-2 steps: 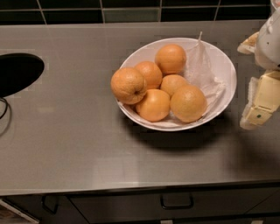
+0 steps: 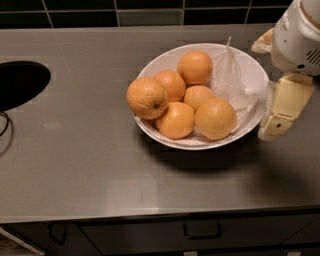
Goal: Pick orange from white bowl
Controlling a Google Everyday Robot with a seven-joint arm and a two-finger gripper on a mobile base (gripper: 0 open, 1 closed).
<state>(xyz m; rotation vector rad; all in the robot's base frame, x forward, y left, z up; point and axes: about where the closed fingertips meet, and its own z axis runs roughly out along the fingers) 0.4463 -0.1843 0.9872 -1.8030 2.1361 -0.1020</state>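
The white bowl [image 2: 250, 67] stands on the grey counter, lined with a thin translucent sheet [image 2: 231, 75] and holding several oranges. The orange [image 2: 146, 97], the largest, with rough pale skin and a small dark dimple, sits on the bowl's left rim. Smaller, smoother oranges [image 2: 195, 67] fill the middle and front. My gripper [image 2: 263, 90] is at the bowl's right rim, open and empty. One cream finger [image 2: 284, 107] hangs just outside the rim at the right front. The other finger [image 2: 262, 44] shows at the far right of the rim.
A dark round opening [image 2: 20, 82] is set in the counter at the far left, with a thin cable [image 2: 4, 125] beside it. Dark tiles [image 2: 125, 12] run along the back. Drawer fronts with handles [image 2: 202, 232] lie below the counter's front edge.
My gripper has moved a little left, closer to the bowl's right rim. The bowl and oranges have not moved.
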